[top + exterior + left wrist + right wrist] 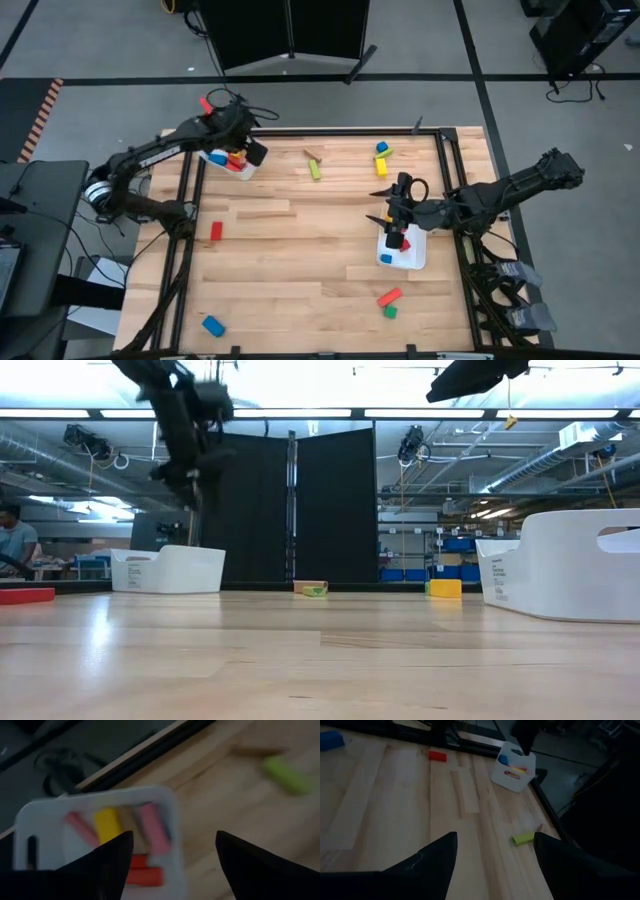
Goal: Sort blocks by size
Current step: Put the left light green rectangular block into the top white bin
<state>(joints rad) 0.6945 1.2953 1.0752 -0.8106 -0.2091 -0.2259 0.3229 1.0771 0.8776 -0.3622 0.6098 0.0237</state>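
Observation:
My left gripper (252,152) (175,851) is open and empty, hovering over the right rim of the far-left white bin (222,163) (172,815). That bin holds pink, yellow and red bars (150,827). My right gripper (385,205) (495,855) is open and empty, high above the table off the far-left corner of the right white bin (412,255), which holds a red and a blue block (396,245). Loose blocks lie on the table: a green bar (315,170) (522,839), a wooden bar (313,154), and a yellow, blue and green cluster (381,158).
More loose blocks lie around: a red one (215,231) (437,755) at left centre, a blue one (212,325) near the front left, and a red bar (389,297) with a green cube (390,312) in front of the right bin. Bare wood lies mid-table. A person (12,540) shows far behind.

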